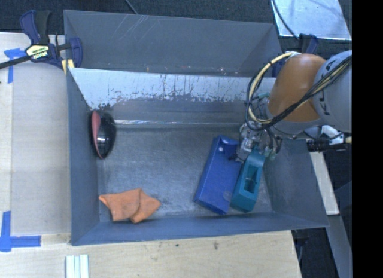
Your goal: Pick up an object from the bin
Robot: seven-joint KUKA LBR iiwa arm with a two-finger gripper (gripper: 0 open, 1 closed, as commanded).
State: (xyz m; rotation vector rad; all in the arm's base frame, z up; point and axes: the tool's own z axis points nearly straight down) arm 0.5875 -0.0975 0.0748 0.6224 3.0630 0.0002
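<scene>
The teal wedge-shaped block lies at 4 o'clock on the floor of the bin. It touches the blue flat case on its 9 o'clock side, and both have probably slid down against the sloping wall. The gripper hangs at the block's 12 o'clock end, wrist pointing down. I cannot tell whether it is spread or clamped.

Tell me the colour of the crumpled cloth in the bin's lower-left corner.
The cloth is plain orange, no pattern; the camera view shows it best.
</scene>
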